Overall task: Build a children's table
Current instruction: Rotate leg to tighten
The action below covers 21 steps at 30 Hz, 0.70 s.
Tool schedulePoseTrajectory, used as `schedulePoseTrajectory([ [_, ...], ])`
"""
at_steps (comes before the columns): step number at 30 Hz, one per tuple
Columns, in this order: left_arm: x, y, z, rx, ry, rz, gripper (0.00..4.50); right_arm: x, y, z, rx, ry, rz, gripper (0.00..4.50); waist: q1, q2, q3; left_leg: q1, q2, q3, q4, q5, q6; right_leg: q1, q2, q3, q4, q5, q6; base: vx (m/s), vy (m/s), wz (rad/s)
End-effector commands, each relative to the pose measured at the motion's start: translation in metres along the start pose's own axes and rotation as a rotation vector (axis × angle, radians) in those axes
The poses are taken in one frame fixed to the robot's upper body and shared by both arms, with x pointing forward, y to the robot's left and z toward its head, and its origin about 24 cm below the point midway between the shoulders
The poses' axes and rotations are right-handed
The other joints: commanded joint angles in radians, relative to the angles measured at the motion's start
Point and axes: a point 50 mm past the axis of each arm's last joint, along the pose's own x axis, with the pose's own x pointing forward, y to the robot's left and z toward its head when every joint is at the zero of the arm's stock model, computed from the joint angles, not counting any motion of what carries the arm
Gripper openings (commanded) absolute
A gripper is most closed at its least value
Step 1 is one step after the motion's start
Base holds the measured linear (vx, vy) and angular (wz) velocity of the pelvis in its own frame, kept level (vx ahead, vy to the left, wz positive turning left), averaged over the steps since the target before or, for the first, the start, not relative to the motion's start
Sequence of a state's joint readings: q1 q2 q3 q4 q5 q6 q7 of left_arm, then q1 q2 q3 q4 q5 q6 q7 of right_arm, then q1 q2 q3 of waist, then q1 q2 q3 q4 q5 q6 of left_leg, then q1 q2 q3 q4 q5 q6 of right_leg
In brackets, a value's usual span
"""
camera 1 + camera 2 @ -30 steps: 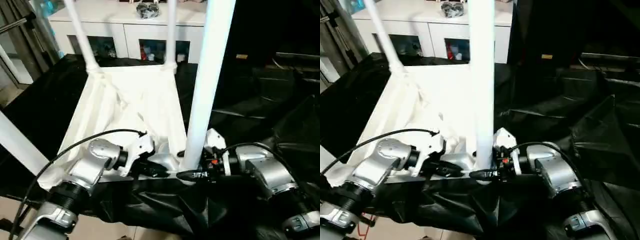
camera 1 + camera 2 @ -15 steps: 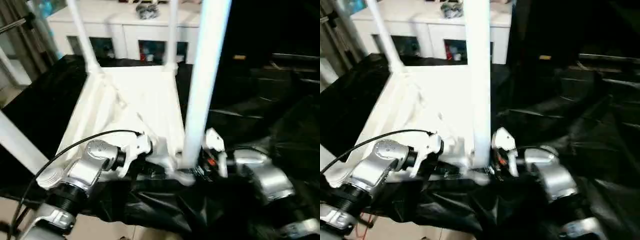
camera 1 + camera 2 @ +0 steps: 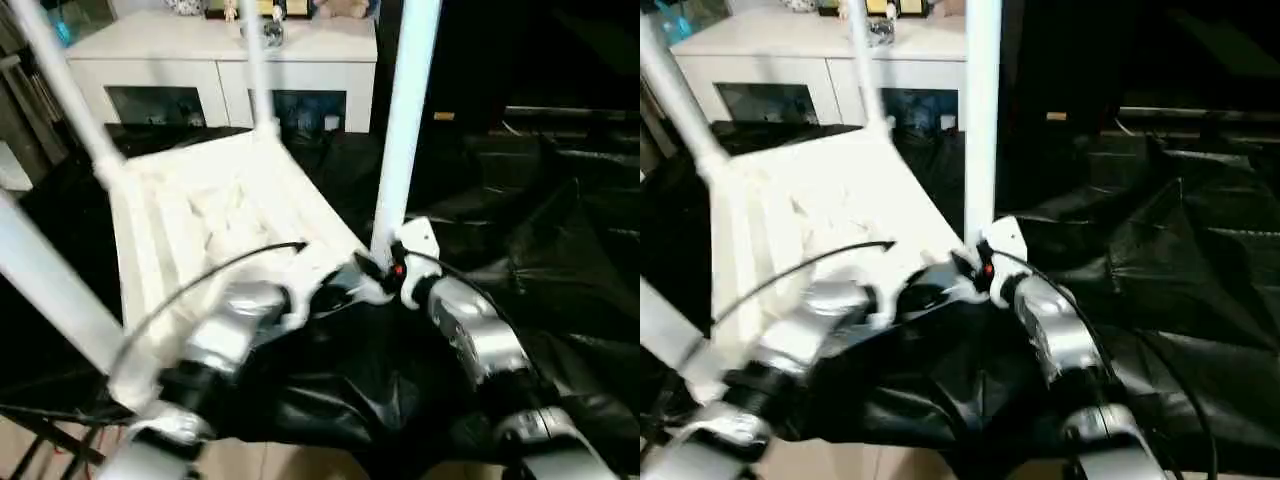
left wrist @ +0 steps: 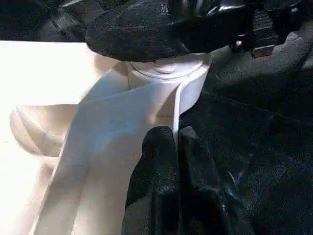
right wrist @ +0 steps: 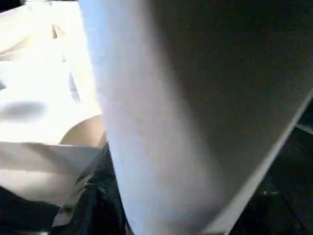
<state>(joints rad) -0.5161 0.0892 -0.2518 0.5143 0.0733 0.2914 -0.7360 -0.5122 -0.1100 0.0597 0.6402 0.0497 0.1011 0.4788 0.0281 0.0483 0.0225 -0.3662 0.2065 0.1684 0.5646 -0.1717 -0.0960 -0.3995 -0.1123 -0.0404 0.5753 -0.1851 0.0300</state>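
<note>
White plastic tabletop (image 3: 210, 215): lies upside down on black sheeting (image 3: 520, 230), ribbed underside facing up, near corner toward the robot.
Legs: all four white tubes stand up from the corner sockets; the near-right leg (image 3: 402, 120) rises at the corner between the two grippers, the near-left leg (image 3: 45, 285) slants across the lower left of the head views, and the two far legs (image 3: 255, 65) stand toward the cabinet.
Left gripper (image 4: 175, 142): fingers pressed together, pinching the thin upright edge of the tabletop rim just below the corner socket.
Right gripper (image 3: 378, 268): at the foot of the near-right leg, beside the socket; the leg looms close in the right wrist view, but whether the jaws clamp it or stand free I cannot tell.
Black sheeting: crumpled, covers the work surface around and under the tabletop.
White cabinet (image 3: 200, 60): behind the table, glass doors, small objects on top.
</note>
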Motion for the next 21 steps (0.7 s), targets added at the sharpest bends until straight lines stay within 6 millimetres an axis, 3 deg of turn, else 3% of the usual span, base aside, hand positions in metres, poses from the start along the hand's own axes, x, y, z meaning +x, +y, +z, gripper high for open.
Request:
schedulePoseTrajectory([
  [1, 0.010, -0.013, 0.016, 0.014, -0.094, -0.063, 0.00, 0.008, 0.037, -0.024, 0.059, 0.083, 0.170, 2.01, 0.000, -0.015, -0.035, 0.002, -0.004, 0.002, -0.077, -0.421, 0.032, 0.023, -0.008, 0.002, -0.095, -0.509, -0.105, 0.000, 0.000, 0.00],
  [4, 0.008, -0.015, 0.016, 0.036, -0.099, -0.098, 0.00, 0.007, 0.035, -0.022, 0.057, 0.064, 0.177, 2.66, 0.001, -0.016, -0.037, 0.000, -0.003, 0.004, -0.077, -0.415, 0.038, 0.024, -0.008, 0.004, -0.094, -0.477, -0.117, 0.000, 0.000, 0.00],
  [6, 0.004, -0.013, 0.015, 0.059, -0.092, -0.118, 0.00, 0.003, 0.031, -0.019, 0.061, 0.055, 0.211, 2.68, 0.002, -0.016, -0.038, 0.000, -0.001, 0.005, -0.077, -0.411, 0.041, 0.025, -0.008, 0.005, -0.091, -0.449, -0.130, 0.000, 0.000, 0.00],
  [7, 0.002, -0.011, 0.014, 0.067, -0.088, -0.128, 0.00, 0.001, 0.028, -0.017, 0.037, 0.051, 0.238, 2.75, 0.004, -0.011, -0.038, 0.001, 0.000, 0.005, -0.077, -0.412, 0.043, 0.027, -0.008, 0.004, -0.091, -0.435, -0.136, 0.000, 0.000, 0.00],
  [8, -0.001, -0.007, 0.012, 0.072, -0.079, -0.115, 0.00, -0.006, 0.022, -0.013, 0.000, 0.036, 0.278, 3.05, 0.006, -0.013, -0.039, 0.002, 0.001, 0.007, -0.076, -0.403, 0.046, 0.027, -0.008, 0.006, -0.089, -0.416, -0.143, 0.000, 0.000, 0.00],
  [9, -0.002, -0.006, 0.012, 0.071, -0.078, -0.109, 0.00, -0.008, 0.021, -0.012, -0.004, 0.031, 0.284, 3.05, 0.009, -0.014, -0.040, 0.002, 0.001, 0.008, -0.075, -0.393, 0.049, 0.030, -0.007, 0.007, -0.088, -0.399, -0.145, 0.000, 0.000, 0.00],
  [10, -0.003, -0.004, 0.010, 0.071, -0.071, -0.104, 0.00, -0.013, 0.017, -0.010, -0.012, 0.022, 0.297, 3.05, 0.014, -0.005, -0.043, 0.007, 0.004, 0.011, -0.072, -0.375, 0.054, 0.026, -0.008, 0.010, -0.084, -0.360, -0.163, 0.000, 0.000, 0.00],
  [11, -0.004, -0.003, 0.009, 0.071, -0.066, -0.100, 0.00, -0.018, 0.012, -0.007, -0.023, 0.012, 0.312, 3.05, 0.012, -0.009, -0.044, 0.004, 0.004, 0.013, -0.071, -0.352, 0.060, 0.030, -0.004, 0.011, -0.081, -0.309, -0.179, 0.000, 0.000, 0.00],
  [13, -0.006, -0.001, 0.008, 0.072, -0.060, -0.096, 0.00, -0.024, 0.008, -0.004, -0.034, 0.003, 0.327, 3.05, 0.017, -0.011, -0.045, 0.003, 0.004, 0.015, -0.069, -0.334, 0.068, 0.032, -0.005, 0.011, -0.078, -0.292, -0.192, 0.000, 0.000, 0.00],
  [14, -0.009, 0.003, 0.005, 0.078, -0.047, -0.092, 0.00, -0.043, -0.006, 0.002, -0.083, -0.008, 0.369, 3.05, 0.020, -0.017, -0.046, 0.000, 0.005, 0.015, -0.068, -0.311, 0.074, 0.036, -0.006, 0.011, -0.075, -0.280, -0.195, 0.000, 0.000, 0.00],
  [15, -0.010, 0.004, 0.003, 0.081, -0.042, -0.088, 0.00, -0.054, -0.012, 0.004, -0.110, -0.005, 0.393, 3.05, 0.029, -0.023, -0.047, -0.001, 0.006, 0.016, -0.065, -0.281, 0.087, 0.041, -0.004, 0.012, -0.073, -0.257, -0.186, 0.000, 0.000, 0.00],
  [16, -0.011, 0.005, 0.003, 0.082, -0.040, -0.086, 0.00, -0.058, -0.014, 0.004, -0.121, -0.003, 0.403, 3.05, 0.036, -0.020, -0.047, 0.001, 0.007, 0.016, -0.064, -0.274, 0.094, 0.039, -0.006, 0.013, -0.073, -0.254, -0.187, 0.000, 0.000, 0.00],
  [17, -0.011, 0.005, 0.003, 0.082, -0.039, -0.086, 0.00, -0.063, -0.016, 0.004, -0.133, 0.004, 0.414, 3.05, 0.036, -0.019, -0.048, -0.001, 0.007, 0.018, -0.061, -0.257, 0.102, 0.038, -0.007, 0.014, -0.070, -0.239, -0.193, 0.000, 0.000, 0.00],
  [18, -0.012, 0.005, 0.002, 0.082, -0.039, -0.086, 0.00, -0.069, -0.020, 0.004, -0.150, 0.015, 0.424, 3.05, 0.035, -0.029, -0.048, -0.008, 0.006, 0.017, -0.062, -0.241, 0.105, 0.044, -0.007, 0.012, -0.069, -0.236, -0.191, 0.000, 0.000, 0.00],
  [19, -0.012, 0.006, 0.002, 0.083, -0.038, -0.085, 0.00, -0.075, -0.024, 0.004, -0.167, 0.022, 0.431, 3.05, 0.036, -0.024, -0.048, -0.012, 0.005, 0.015, -0.063, -0.223, 0.107, 0.044, -0.008, 0.010, -0.067, -0.239, -0.189, 0.000, 0.000, 0.00],
  [21, -0.014, 0.006, 0.001, 0.078, -0.039, -0.089, 0.00, -0.090, -0.034, 0.005, -0.188, 0.042, 0.436, 3.05, 0.037, -0.030, -0.047, -0.010, 0.006, 0.017, -0.060, -0.228, 0.111, 0.043, -0.008, 0.010, -0.070, -0.261, -0.185, 0.000, 0.000, 0.00],
])
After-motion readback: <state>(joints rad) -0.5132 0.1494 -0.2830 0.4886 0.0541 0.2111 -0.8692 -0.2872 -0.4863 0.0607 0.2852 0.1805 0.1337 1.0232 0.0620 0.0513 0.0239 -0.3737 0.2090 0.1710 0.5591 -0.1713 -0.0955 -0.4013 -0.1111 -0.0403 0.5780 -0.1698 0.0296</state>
